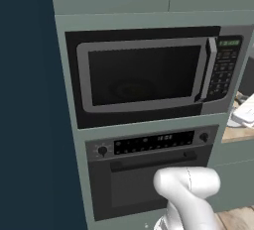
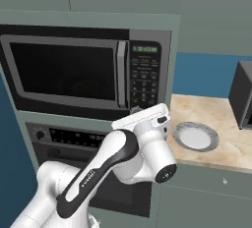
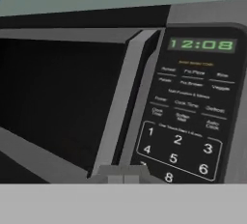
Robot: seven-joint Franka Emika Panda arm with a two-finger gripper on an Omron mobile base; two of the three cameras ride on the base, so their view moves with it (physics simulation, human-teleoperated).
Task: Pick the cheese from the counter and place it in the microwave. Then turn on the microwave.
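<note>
Cheese is not something I can pick out anywhere: nothing lies on the stretch of tabletop (image 2: 216, 119) beside the cabinet column except a round grey-white plate (image 2: 195, 136), and the dark window of the microwave (image 1: 144, 75) gives no clear sight of what is inside. The microwave door sits closed, its vertical silver handle (image 3: 126, 102) flush against the frame. From that I judge the placing step is most likely done and the wedge shut inside, though the pictures cannot confirm it. What remains is switching the microwave on.

The keypad (image 3: 190, 121) fills the right side of the hand view, with the green display (image 3: 201, 44) reading a clock time rather than a countdown, so the oven does not look started yet.

The arm rises from the base, bends at a dark elbow and brings the white hand up in front of the lower right corner of the microwave, just beneath the keypad. The gripper (image 3: 124, 172) points at the panel, its fingers pressed together with no gap and nothing between them. They sit low at the seam between handle and number keys, a pose suited to poking a button; the start key itself I cannot identify.

Below the microwave sits a black oven (image 1: 149, 169) with knobs, untouched.
</note>
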